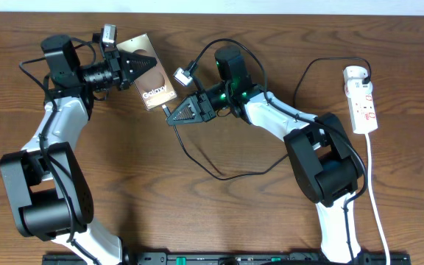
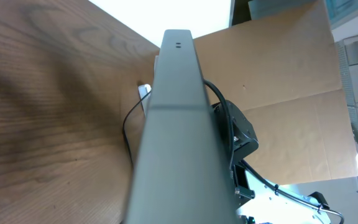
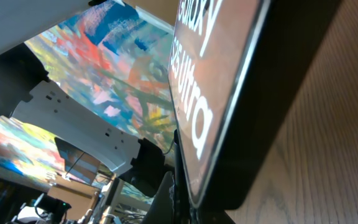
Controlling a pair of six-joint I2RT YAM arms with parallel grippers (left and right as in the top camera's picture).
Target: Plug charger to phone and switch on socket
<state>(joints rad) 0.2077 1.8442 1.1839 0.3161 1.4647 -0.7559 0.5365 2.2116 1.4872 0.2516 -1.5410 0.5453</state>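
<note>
My left gripper is shut on the top end of the phone and holds it tilted off the table at the back left. In the left wrist view the phone's grey edge fills the middle. My right gripper is shut on the plug end of the charger, right at the phone's lower end. In the right wrist view the phone's screen looms close, with the dark plug tip against its edge. The black charger cable loops over the table towards the socket, a white strip at the far right.
The socket's white cord runs down the right side to the table's front edge. The right arm's base stands between the cable loop and the cord. A brown cardboard wall stands at the table's right end.
</note>
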